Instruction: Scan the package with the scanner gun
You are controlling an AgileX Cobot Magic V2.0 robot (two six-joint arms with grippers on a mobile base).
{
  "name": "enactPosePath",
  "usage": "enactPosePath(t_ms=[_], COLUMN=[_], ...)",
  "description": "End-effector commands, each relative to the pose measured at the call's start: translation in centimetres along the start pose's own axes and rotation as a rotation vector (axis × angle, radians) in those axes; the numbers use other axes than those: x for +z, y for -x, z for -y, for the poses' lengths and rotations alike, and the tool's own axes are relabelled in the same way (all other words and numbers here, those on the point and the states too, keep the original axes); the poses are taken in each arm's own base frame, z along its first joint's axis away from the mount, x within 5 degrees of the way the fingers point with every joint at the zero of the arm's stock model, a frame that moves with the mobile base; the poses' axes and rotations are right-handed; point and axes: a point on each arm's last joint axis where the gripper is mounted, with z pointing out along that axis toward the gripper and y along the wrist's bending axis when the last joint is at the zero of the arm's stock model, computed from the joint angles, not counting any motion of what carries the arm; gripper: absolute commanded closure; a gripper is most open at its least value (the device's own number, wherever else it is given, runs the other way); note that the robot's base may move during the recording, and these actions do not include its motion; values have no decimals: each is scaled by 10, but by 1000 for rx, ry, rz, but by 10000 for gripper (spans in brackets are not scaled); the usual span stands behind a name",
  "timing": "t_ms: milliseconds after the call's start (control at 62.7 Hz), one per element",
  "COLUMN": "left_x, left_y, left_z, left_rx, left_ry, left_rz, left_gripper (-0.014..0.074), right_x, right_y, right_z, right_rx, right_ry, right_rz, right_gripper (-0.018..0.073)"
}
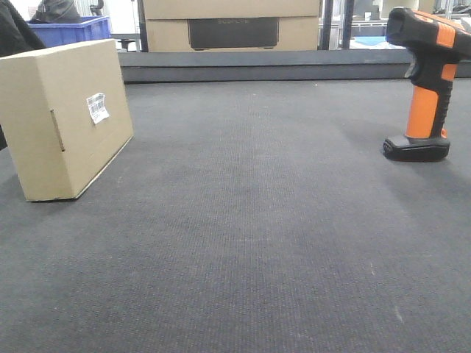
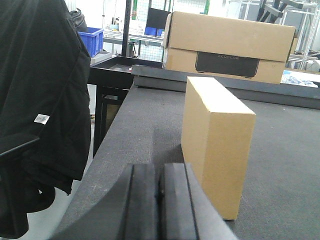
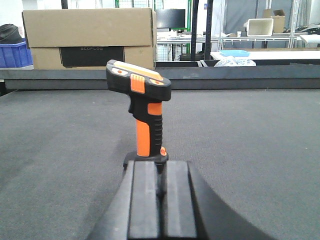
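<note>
The package [image 1: 66, 118] is a plain brown box standing on edge at the left of the dark mat, its white barcode label [image 1: 97, 107] facing right. In the left wrist view the package [image 2: 217, 140] stands just ahead and right of my left gripper [image 2: 160, 172], which is shut with nothing in it. The scanner gun [image 1: 425, 81] stands upright on its black base at the right. In the right wrist view the scanner gun [image 3: 142, 117] is directly ahead of my right gripper [image 3: 160, 167], which is shut and empty, just short of the base.
A large cardboard box with a dark panel [image 1: 232, 26] sits behind the table's raised back edge [image 1: 265, 66]. A blue bin [image 1: 70, 31] is at the back left. A black garment [image 2: 42, 90] hangs beside the table's left edge.
</note>
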Motion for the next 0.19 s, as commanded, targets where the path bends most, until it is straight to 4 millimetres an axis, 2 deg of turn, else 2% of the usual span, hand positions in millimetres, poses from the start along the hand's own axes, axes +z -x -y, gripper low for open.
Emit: enactPosePath(t_ms=[0, 175], left_x=[0, 0], left_y=[2, 2], left_z=[0, 0], left_rx=[-8, -8], left_ry=[3, 3], left_rz=[15, 15], left_gripper=[708, 708], right_x=[0, 0], right_y=[2, 2], right_z=[0, 0], right_rx=[-4, -4], right_ry=[-6, -6], right_rz=[22, 22], right_gripper=[728, 728])
